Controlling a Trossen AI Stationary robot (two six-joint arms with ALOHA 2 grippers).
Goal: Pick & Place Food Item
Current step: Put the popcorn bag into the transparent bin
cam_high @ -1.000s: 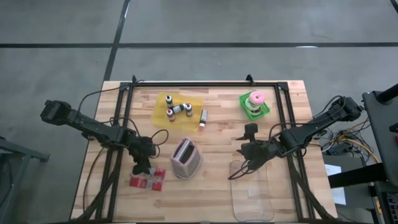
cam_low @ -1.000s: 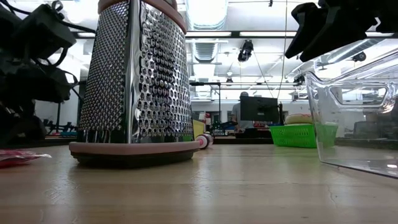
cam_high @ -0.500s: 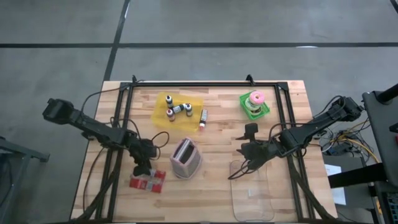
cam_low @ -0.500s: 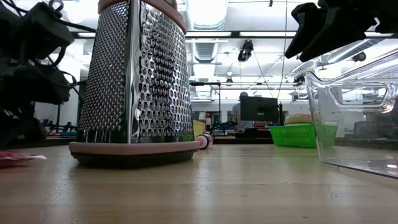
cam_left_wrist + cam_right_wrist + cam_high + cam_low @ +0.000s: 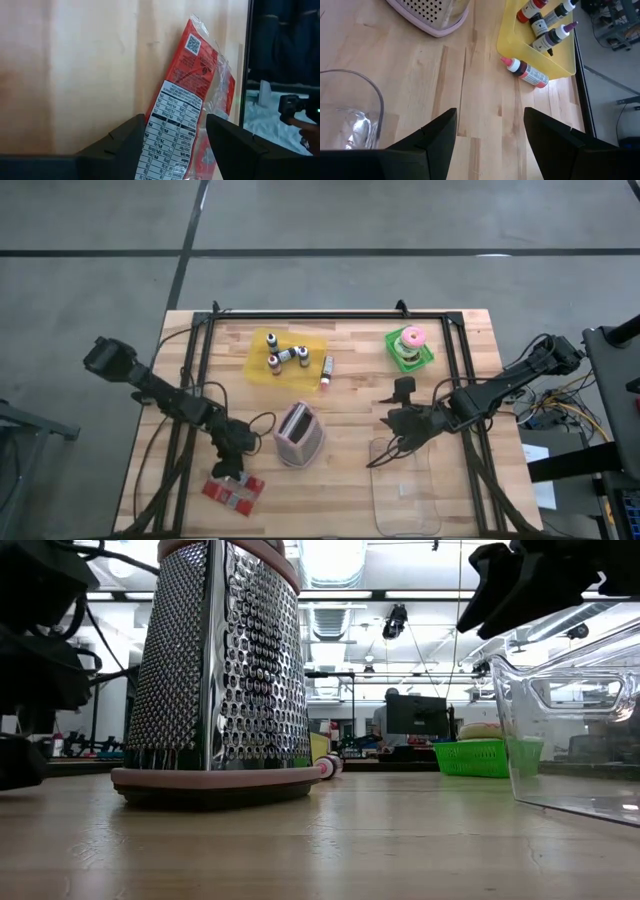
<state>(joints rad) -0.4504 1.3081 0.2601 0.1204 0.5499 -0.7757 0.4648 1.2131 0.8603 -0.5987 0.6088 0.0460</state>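
One item matters, the red snack packet [image 5: 187, 117]; it lies on the counter [image 5: 350, 400] near the front left, between our left fingers [image 5: 172, 142], spread but not clamped; lifting and placing remain; our right fingers [image 5: 487, 135] hang apart above the counter behind the clear tub [image 5: 405, 485]; grater [image 5: 298, 434] between.

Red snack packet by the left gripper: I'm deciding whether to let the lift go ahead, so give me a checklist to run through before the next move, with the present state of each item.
1. Left gripper over the red snack packet: ok.
2. Packet sits between the left fingers, per the left wrist view: ok.
3. Firm grip on the packet: not yet.
4. Clear container open, nothing seen inside: ok.
5. Box grater stands between packet and container: not ok for a straight low path.
6. Right gripper hovers at the container's far rim, open, holding nothing: ok.
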